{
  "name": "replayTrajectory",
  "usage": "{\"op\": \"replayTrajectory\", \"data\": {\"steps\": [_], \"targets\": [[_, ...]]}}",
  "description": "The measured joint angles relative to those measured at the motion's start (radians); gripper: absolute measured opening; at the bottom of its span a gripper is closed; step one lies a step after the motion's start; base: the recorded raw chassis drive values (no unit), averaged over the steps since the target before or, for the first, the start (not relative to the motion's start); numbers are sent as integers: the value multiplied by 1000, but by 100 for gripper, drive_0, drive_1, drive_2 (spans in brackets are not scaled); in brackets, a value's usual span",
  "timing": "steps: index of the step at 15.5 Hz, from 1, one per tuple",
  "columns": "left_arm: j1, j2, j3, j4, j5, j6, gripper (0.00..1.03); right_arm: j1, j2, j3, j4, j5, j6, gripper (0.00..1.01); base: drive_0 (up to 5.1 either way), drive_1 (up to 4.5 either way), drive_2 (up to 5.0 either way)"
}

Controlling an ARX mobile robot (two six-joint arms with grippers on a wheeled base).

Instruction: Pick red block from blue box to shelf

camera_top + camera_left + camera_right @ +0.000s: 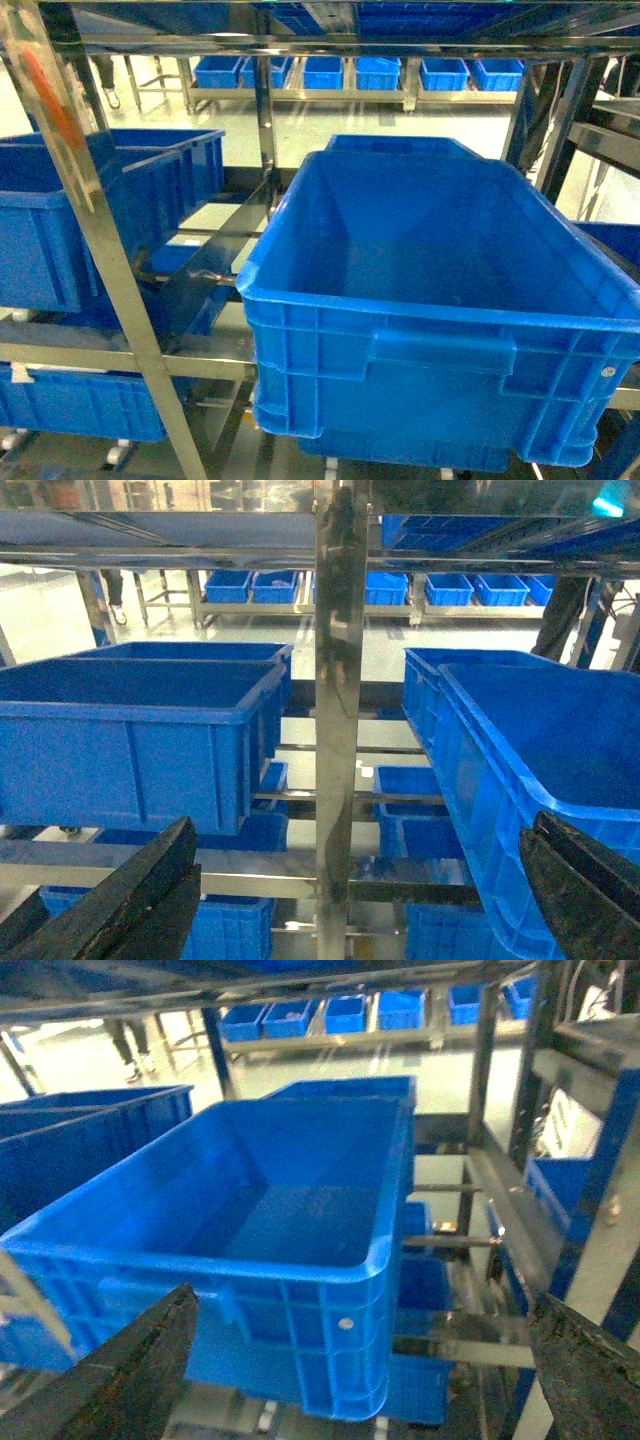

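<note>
- Silver metal shelf filling the head view, uprights and crossbars running in several tiers.
- Large bright blue crate sitting on a tier at centre-right, ribbed on its outer walls, interior bare as far as visible.
- Second blue crate on the same rack to the left, apart from the first, an upright standing between them.
- More blue crates lined up on a far rack in the background.
- Left tool spread wide in the left wrist view, dark fingers at both lower corners, nothing between them, facing a shelf upright.
- Right tool likewise spread wide in the right wrist view, dark fingers at the lower corners, nothing held, facing the large crate's front wall.
- Neither tool visible in the head view.
- Red block not in sight in any view; position impossible to tell.
</note>
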Motion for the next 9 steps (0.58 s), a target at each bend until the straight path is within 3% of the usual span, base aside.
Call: {"op": "replayTrajectory", "data": {"steps": [1,2,6,8,9], "targets": [[0,0,0,0,1,0,98,25,18,-8,150,100,-26,90,0,0,0],[0,0,0,0,0,0,98,35,-35,-11,185,156,-70,78,0,0,0],[0,0,0,0,0,0,98,39,-190,-10,0,175,-111,25,0,0,0],[0,0,0,0,-2,0,98,39,-362,-6,-214,176,-118,1,0,0,0],[0,0,0,2,1,0,98,39,-364,-3,-241,179,-118,2,0,0,0]]}}
